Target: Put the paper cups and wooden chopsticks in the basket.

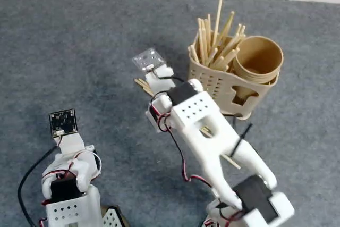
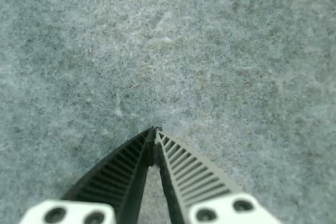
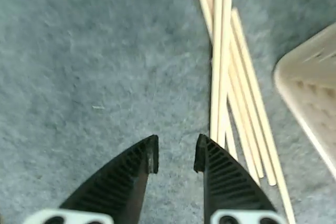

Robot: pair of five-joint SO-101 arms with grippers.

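Beside the basket (image 3: pixel 312 90), the loose chopsticks (image 3: pixel 220 72) look light, stiff, apt to roll — we'd pinch them mid-length; our right pincer (image 3: pixel 176 157) stands slightly parted, empty.

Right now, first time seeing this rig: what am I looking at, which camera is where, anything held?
Two small robot arms sit side by side on a grey table. The high view looks down from a fixed camera; the other two come from cameras on each arm's wrist, looking along its fingers. The basket holds paper cups and many chopsticks. Loose chopsticks lie on the table beside it, ahead of the right fingers, which are open. The left fingers are shut on nothing. Nothing is held.
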